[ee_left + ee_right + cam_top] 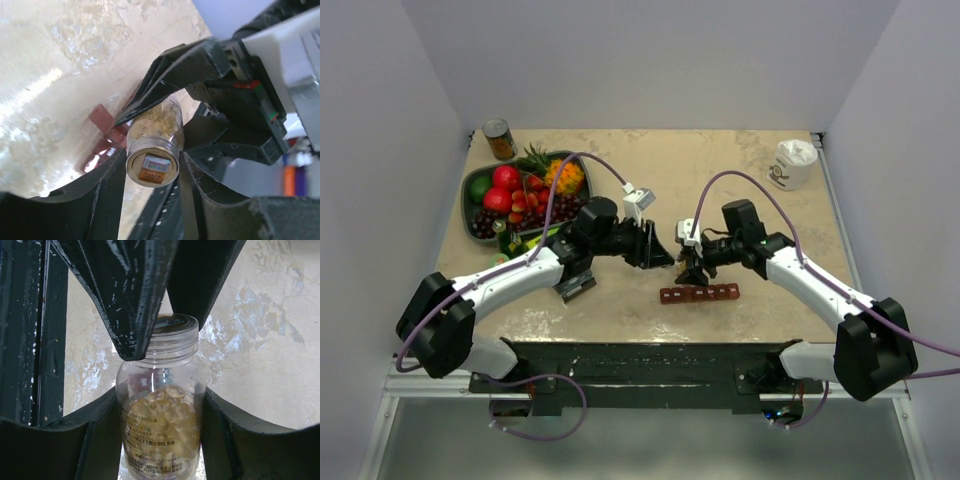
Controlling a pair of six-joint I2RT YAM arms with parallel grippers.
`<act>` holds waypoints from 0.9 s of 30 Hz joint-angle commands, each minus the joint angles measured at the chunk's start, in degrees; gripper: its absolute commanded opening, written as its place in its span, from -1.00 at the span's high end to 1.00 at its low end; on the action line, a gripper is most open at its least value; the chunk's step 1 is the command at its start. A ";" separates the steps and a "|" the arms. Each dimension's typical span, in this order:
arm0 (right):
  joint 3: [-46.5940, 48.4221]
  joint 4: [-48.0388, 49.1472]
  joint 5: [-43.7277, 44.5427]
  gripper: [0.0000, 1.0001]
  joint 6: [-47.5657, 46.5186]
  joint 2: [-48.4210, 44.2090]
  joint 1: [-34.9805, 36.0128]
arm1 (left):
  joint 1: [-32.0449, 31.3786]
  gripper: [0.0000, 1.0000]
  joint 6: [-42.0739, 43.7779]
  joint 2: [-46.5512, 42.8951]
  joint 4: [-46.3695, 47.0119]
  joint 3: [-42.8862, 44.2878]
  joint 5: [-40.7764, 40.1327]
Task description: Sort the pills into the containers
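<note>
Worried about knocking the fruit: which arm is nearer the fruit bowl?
Left. The left arm passes right beside the near-right corner of the fruit bowl; the right arm lies well off to the bowl's right, beyond the pill bottle.

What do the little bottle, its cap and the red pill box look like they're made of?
Bottle: clear glossy plastic, most likely, since the pills show straight through the wall and print sits on it; glass can't be ruled out. Cap: clear plastic with fine ridges round its side. Pill box: dark red plastic, seemingly translucent, as light glows through it in the left wrist view.
</note>
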 commanded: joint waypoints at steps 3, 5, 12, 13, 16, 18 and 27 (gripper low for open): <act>0.41 5.66 0.52 0.78 2.27 -1.69 -0.41 | -0.52 0.02 -23.47 -1.01 12.26 -4.04 1.94; 0.41 5.74 0.52 0.78 2.27 -1.86 -0.58 | -0.44 -0.24 -23.40 -1.10 12.81 -3.34 3.26; 0.24 5.57 -0.10 0.77 2.18 -1.95 -0.76 | 3.07 -0.70 -17.60 -5.48 9.56 -3.68 3.17; 0.23 5.66 -0.18 0.77 2.18 -1.95 -0.84 | 3.69 -0.71 -16.11 -6.36 9.65 -4.21 3.96; 0.32 5.48 -0.27 0.77 2.09 -1.87 -0.93 | 6.06 -0.75 -10.59 -9.27 7.55 -5.44 5.54; 0.32 5.39 -0.27 0.77 2.01 -2.04 -0.85 | 7.20 -0.75 -6.19 -11.19 2.55 -4.74 4.77; 0.67 3.55 -2.72 0.76 0.08 -1.95 -1.11 | 6.69 -0.75 19.47 -19.62 7.07 -9.47 7.02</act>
